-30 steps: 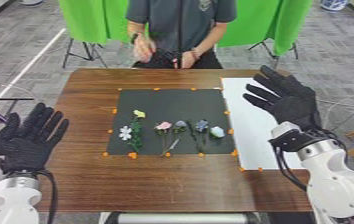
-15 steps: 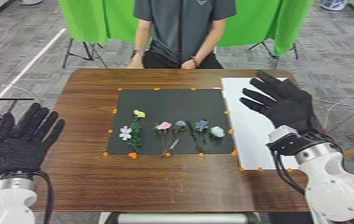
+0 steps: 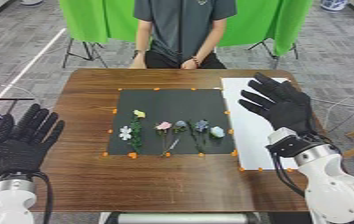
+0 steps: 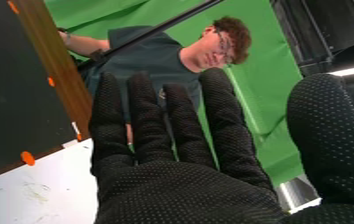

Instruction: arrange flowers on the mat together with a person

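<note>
On the brown table lies a black mat (image 3: 169,102) carrying a row of flowers: a yellow flower (image 3: 139,114) and a white flower (image 3: 125,133) at its left, then a pink flower (image 3: 164,125), bluish ones (image 3: 201,124) and a pale white one (image 3: 217,132). My left hand (image 3: 21,150) is left of the mat over the table's edge, open and holding nothing. To the right of the mat, above the white sheet, is my right hand (image 3: 284,110), open and empty. In the right wrist view my right hand (image 4: 182,187) has straight fingers, with the mat (image 4: 13,100) beside it.
A white sheet (image 3: 253,125) lies right of the mat. Orange markers (image 3: 133,155) dot the edges of mat and sheet. A person sits across the table (image 3: 85,100) at its far edge, arms lowered. Bare wood borders the mat's near side.
The person's raised hand has come down to the far table edge. My right hand has shifted slightly left and my left hand slightly outward. The flowers have stayed in place.
</note>
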`<state>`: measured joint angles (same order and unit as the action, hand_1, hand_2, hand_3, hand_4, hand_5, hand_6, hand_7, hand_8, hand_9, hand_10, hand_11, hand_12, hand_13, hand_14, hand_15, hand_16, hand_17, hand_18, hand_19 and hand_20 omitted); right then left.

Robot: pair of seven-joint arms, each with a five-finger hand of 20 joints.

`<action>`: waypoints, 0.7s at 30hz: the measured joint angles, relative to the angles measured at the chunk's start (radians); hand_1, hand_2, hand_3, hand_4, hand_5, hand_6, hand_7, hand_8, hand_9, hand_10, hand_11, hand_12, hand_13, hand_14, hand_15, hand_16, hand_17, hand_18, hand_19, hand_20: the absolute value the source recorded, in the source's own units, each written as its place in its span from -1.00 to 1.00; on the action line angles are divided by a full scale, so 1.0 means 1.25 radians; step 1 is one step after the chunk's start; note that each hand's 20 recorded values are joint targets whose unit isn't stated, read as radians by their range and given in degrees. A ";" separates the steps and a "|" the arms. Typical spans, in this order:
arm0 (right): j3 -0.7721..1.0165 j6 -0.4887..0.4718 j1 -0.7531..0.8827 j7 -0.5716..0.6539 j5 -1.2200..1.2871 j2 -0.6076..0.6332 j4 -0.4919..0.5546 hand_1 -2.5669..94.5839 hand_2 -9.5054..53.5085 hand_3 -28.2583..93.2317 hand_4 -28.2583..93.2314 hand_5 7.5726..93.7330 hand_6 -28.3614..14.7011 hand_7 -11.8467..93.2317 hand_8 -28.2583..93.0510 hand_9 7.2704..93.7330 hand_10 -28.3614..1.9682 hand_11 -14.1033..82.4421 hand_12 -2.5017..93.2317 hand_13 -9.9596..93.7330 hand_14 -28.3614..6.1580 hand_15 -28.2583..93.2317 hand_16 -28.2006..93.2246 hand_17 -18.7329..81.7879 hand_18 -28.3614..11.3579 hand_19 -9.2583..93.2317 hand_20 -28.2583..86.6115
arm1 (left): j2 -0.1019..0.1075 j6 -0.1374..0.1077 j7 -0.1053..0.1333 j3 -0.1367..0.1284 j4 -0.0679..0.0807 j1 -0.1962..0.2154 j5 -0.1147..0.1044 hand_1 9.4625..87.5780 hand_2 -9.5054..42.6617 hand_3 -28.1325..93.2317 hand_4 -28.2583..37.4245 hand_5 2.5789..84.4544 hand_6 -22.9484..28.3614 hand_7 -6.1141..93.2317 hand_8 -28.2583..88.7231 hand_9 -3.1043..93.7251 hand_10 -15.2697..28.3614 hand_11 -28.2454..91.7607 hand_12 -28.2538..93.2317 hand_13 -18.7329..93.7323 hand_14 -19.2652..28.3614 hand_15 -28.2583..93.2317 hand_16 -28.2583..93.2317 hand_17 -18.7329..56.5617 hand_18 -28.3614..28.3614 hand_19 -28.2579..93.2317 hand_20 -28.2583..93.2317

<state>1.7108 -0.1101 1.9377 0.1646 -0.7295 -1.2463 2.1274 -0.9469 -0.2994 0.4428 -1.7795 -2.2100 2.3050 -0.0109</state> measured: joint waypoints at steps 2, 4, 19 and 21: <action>0.000 -0.002 0.000 0.001 0.000 -0.002 0.000 -0.49 -0.40 0.74 -0.96 -0.19 0.09 -0.47 -0.72 -0.36 -0.10 -0.57 -0.68 -0.21 -0.28 -0.21 -0.24 -0.43 -0.55 0.08 -0.21 | 0.000 0.000 0.001 -0.002 -0.002 0.004 0.000 -0.54 -0.19 0.66 -1.00 0.30 0.24 -0.63 -0.64 0.17 0.42 -0.22 -0.29 0.12 0.53 0.05 -0.54 -0.49 0.64 0.10 -0.14; 0.000 -0.005 0.000 0.002 0.000 -0.004 0.000 -0.49 -0.40 0.74 -0.96 -0.18 0.09 -0.48 -0.72 -0.36 -0.10 -0.57 -0.68 -0.21 -0.28 -0.21 -0.24 -0.43 -0.55 0.08 -0.21 | 0.000 0.000 0.002 -0.003 -0.003 0.005 0.000 -0.54 -0.19 0.66 -1.00 0.30 0.25 -0.63 -0.64 0.17 0.42 -0.22 -0.29 0.12 0.53 0.05 -0.54 -0.49 0.64 0.10 -0.14; 0.007 -0.011 0.001 0.004 0.000 -0.005 0.000 -0.49 -0.40 0.74 -0.96 -0.16 0.09 -0.47 -0.72 -0.35 -0.10 -0.57 -0.68 -0.20 -0.28 -0.21 -0.24 -0.43 -0.54 0.08 -0.21 | 0.000 0.004 0.000 0.001 -0.003 0.002 0.007 -0.54 -0.19 0.66 -1.00 0.30 0.25 -0.64 -0.64 0.17 0.42 -0.22 -0.29 0.12 0.53 0.05 -0.54 -0.49 0.63 0.10 -0.14; 0.007 -0.012 0.001 0.005 0.000 -0.005 0.000 -0.49 -0.40 0.74 -0.96 -0.16 0.09 -0.47 -0.72 -0.34 -0.10 -0.57 -0.68 -0.20 -0.28 -0.21 -0.24 -0.43 -0.54 0.07 -0.21 | 0.000 0.004 -0.001 0.002 -0.003 0.002 0.007 -0.54 -0.19 0.66 -1.00 0.30 0.25 -0.64 -0.64 0.17 0.42 -0.22 -0.29 0.12 0.53 0.05 -0.54 -0.49 0.64 0.10 -0.14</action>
<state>1.7193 -0.1256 1.9384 0.1703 -0.7294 -1.2526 2.1280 -0.9470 -0.2945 0.4422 -1.7776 -2.2137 2.3080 -0.0017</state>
